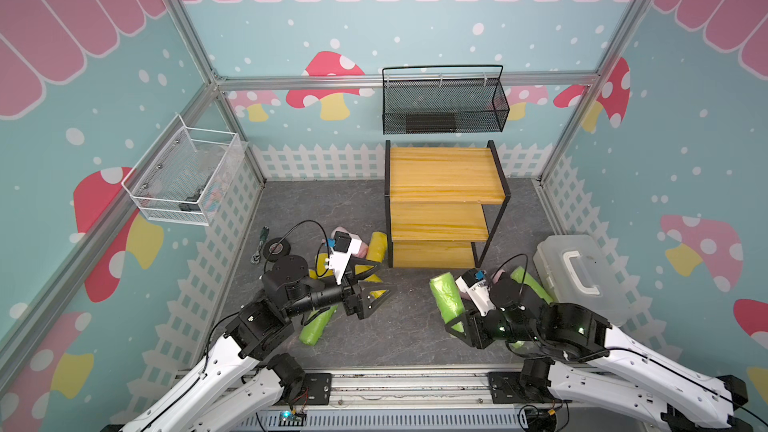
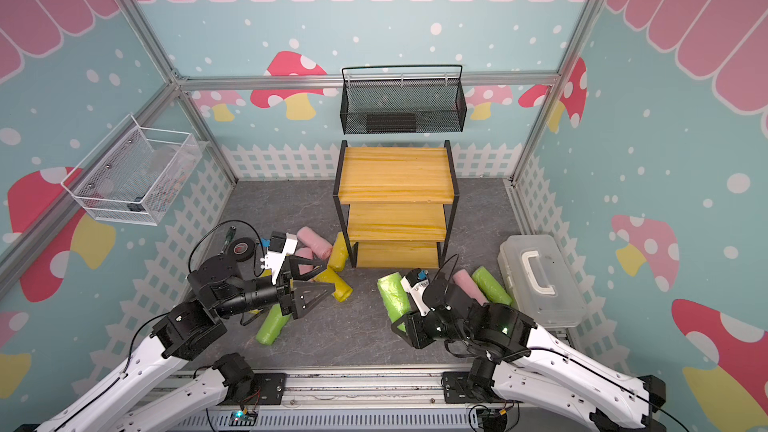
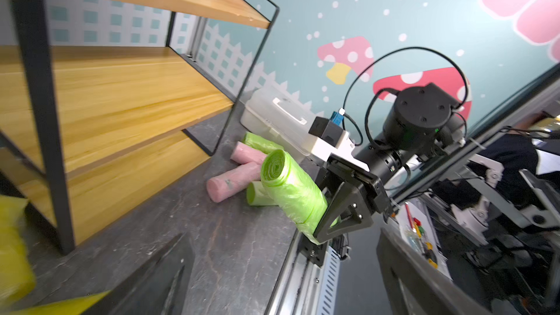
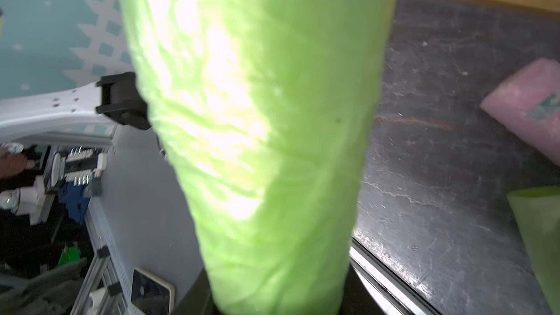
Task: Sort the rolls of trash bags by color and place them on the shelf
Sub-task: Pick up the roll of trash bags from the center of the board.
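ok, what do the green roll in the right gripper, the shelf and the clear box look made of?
The green roll: thin soft plastic film, slightly glossy; crinkled wraps, spiral layers at its end.
The shelf: boards look like wood or wood-look laminate, visible grain, satin sheen; thin black frame, probably painted metal.
The box: translucent milky plastic, white handle.

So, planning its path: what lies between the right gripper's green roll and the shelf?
Nothing: bare tabletop between held green roll and shelf, in both top views.
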### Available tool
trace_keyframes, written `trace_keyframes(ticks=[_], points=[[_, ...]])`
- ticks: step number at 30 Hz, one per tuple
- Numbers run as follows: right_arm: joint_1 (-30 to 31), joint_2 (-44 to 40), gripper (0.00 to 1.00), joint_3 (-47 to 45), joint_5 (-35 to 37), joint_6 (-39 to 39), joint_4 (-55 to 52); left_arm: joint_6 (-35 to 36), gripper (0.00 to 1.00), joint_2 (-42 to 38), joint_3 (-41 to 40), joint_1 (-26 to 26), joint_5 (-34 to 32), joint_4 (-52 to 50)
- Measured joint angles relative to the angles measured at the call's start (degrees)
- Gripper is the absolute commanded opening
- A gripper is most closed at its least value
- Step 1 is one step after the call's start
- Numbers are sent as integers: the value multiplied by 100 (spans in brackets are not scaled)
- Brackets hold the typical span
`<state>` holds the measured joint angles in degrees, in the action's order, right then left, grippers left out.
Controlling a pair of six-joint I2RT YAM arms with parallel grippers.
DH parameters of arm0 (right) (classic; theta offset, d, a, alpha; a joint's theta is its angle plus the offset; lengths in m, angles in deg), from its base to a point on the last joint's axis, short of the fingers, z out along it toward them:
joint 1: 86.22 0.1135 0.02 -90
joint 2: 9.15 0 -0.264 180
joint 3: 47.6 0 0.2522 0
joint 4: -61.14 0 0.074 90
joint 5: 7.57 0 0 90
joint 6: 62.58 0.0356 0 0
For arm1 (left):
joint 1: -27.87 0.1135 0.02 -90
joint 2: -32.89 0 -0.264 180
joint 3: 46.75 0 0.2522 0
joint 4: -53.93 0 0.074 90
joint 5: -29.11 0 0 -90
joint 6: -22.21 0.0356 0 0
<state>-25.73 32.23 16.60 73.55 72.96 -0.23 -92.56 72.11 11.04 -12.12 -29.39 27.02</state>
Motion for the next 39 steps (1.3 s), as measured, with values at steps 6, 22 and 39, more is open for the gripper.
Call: trace_keyframes(ticks=[6, 22, 39], points=[[0, 761, 0, 1528, -787, -874, 4, -439, 99, 131, 22, -186, 275, 448], [0, 1598, 0, 1950, -1989, -986, 811, -1436, 99, -105, -258, -197, 372, 1862], [0, 2031, 0, 1908, -2227, -778, 1119, -1558, 70, 258, -181, -271, 511, 1908]])
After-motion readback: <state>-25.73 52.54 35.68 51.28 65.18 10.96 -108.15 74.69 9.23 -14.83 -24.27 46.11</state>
